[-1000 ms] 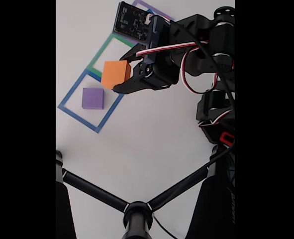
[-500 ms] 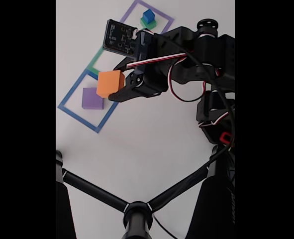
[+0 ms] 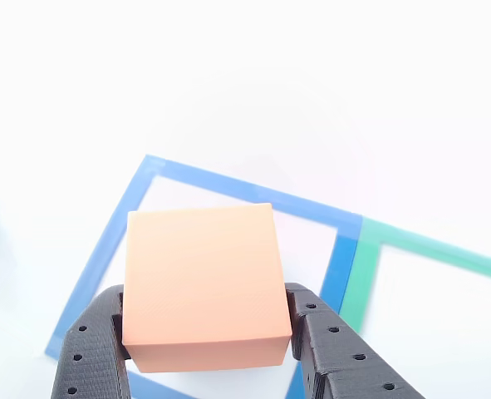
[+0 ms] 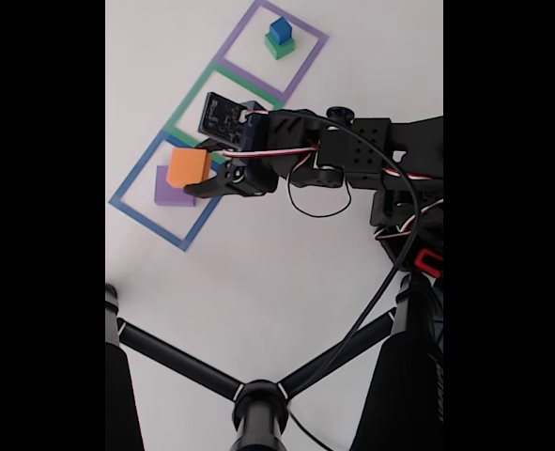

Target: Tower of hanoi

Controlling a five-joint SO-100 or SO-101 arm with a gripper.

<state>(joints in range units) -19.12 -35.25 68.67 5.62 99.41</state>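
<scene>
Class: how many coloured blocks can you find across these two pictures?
4: the orange block in the gripper, the purple block beneath it in the blue outline, and the blue block stacked on the green block.

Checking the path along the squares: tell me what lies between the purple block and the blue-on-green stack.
In the fixed view, between the purple block and the blue block on the green block lies the green taped outline, partly covered by the pincer holding the orange block.

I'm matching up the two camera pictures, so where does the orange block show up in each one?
Other view: orange block low and left of centre, clamped in the gripper.
Fixed view: orange block upper left, overlapping the purple block.
Shared landmark: the blue taped outline.
</scene>
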